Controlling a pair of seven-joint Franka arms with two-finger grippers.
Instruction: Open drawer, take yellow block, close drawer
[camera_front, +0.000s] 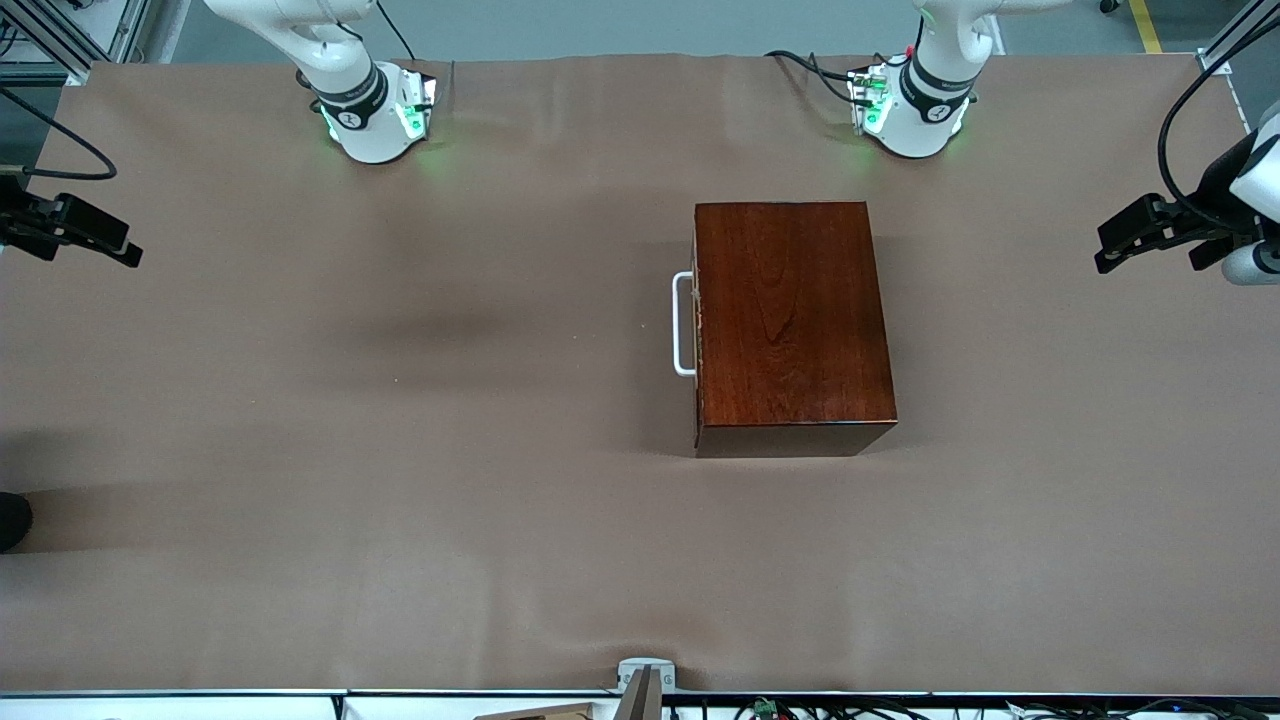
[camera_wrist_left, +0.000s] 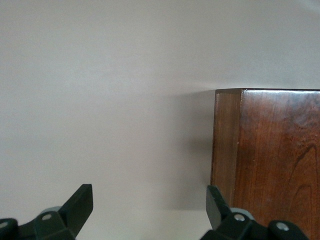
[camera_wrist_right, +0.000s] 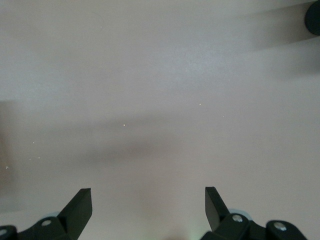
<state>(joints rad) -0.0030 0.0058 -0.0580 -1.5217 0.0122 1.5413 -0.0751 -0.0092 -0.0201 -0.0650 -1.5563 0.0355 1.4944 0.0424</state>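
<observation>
Front view: glossy reddish-brown boxy drawer (camera_front: 790, 325), white U-shaped handle (camera_front: 682, 324), shut.

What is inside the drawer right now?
Cannot be seen: the drawer is shut flush in the wooden box, only its white handle showing. No yellow block is visible anywhere.

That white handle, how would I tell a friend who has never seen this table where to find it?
Start from the brown table, where one dark reddish wooden box stands toward the left arm's end. The white handle is a U-shaped bar on the box's closed drawer face, on the side turned toward the right arm's end. It is the only white thing on the box.
</observation>
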